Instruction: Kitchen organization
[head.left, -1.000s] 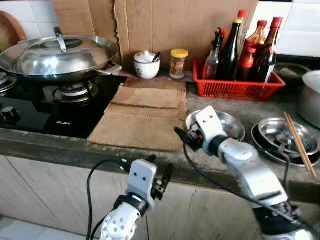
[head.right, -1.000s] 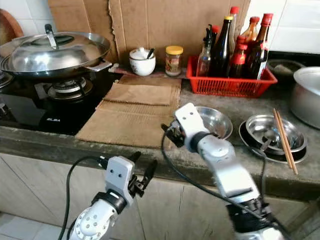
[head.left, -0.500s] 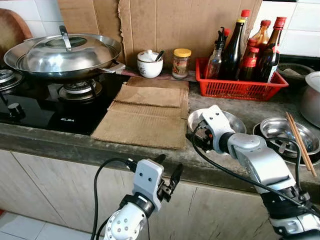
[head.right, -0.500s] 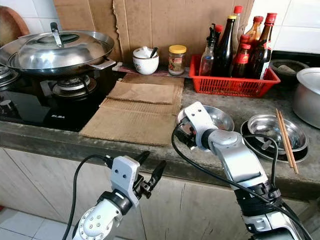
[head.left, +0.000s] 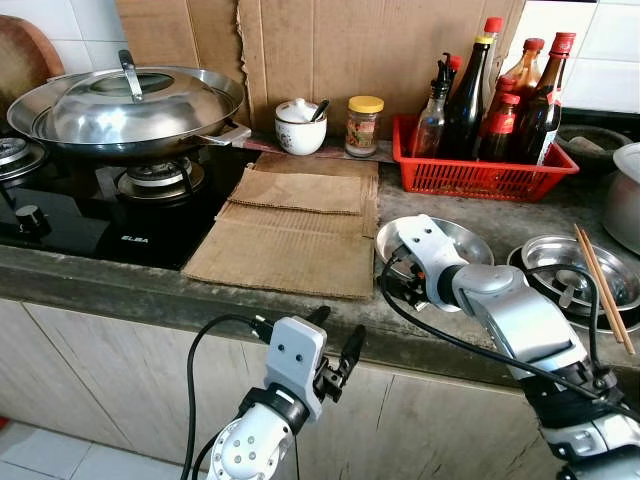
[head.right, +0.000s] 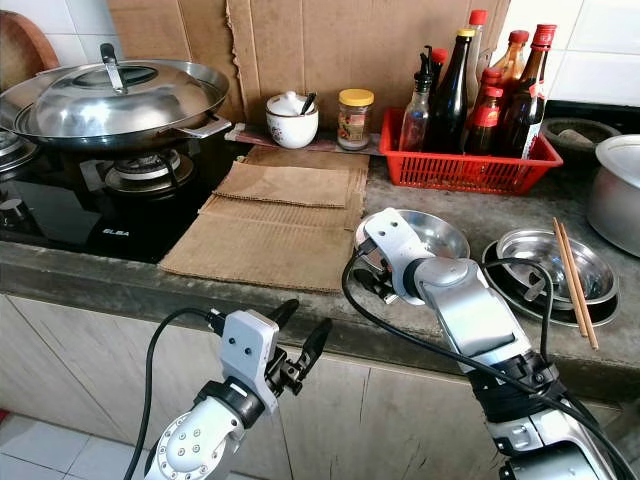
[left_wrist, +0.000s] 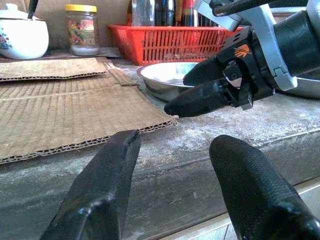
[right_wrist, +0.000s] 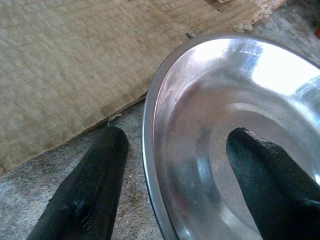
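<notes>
A shallow steel bowl (head.left: 456, 240) sits on the grey stone counter (head.left: 330, 315), right of the cardboard sheets. My right gripper (head.left: 405, 291) is low at the bowl's near-left rim and open. One finger (right_wrist: 85, 190) is outside on the counter and the other finger (right_wrist: 270, 185) is inside the bowl (right_wrist: 240, 100), so the rim passes between them untouched. My left gripper (head.left: 338, 334) hangs open in front of the counter edge, below the cardboard, holding nothing. The left wrist view looks between the left gripper (left_wrist: 175, 142) fingers at the right gripper's fingers (left_wrist: 200, 97) beside the bowl (left_wrist: 165, 80).
Flat cardboard sheets (head.left: 290, 225) lie left of the bowl. A lidded wok (head.left: 125, 105) stands on the stove (head.left: 80, 215). At the back are a white pot (head.left: 300, 128), a yellow-lidded jar (head.left: 361, 125) and a red basket of bottles (head.left: 480, 172). Chopsticks (head.left: 600, 285) rest on a second steel bowl (head.left: 560, 262).
The camera shifted early on. My right gripper has moved right from the cardboard's edge to the steel bowl's rim. The left gripper has stayed open in front of the counter.
</notes>
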